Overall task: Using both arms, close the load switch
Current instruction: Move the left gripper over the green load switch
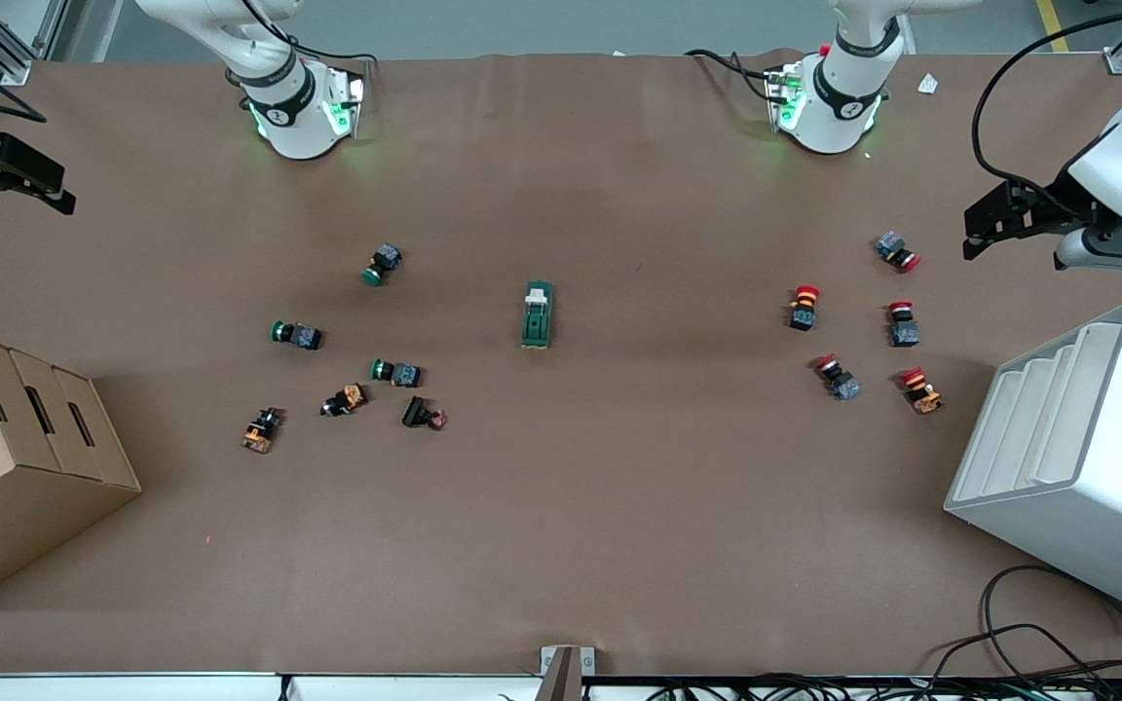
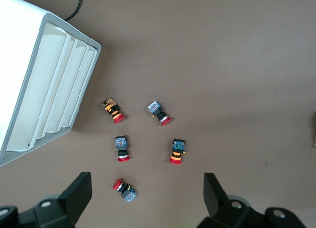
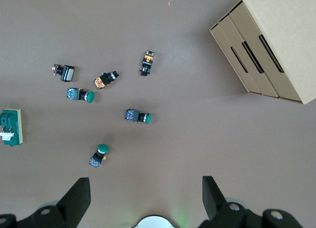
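Brown paper covers the table (image 1: 561,545), and both arms hang high at its ends with nothing in hand. At the middle of the table lies the load switch (image 1: 537,314), flat on its long side, the cream lever at the end toward the robots' bases; it sits well apart from either set of jaws, roughly midway between them, which I take as a placing that lets one arm steady the body while the other works the lever.

Over the table's edge at the left arm's end is the left gripper (image 2: 148,201), its jaws spread wide and empty, looking down on a cluster of red push buttons (image 2: 170,151) just ahead of the jaws, with the white slotted rack (image 1: 1077,438) at the same end. Off the table's edge at the right arm's end is the right gripper (image 3: 145,201), its jaws likewise wide apart and holding nothing; ahead of them lie green push buttons (image 3: 138,117) and a few orange and black ones, the cardboard box (image 3: 274,40) to one side, and the switch at the edge of its view.

Neither cluster lies on the switch itself, yet each stands between its jaws and the switch, so a low approach would likely brush the buttons; coming down from above looks the safer course.
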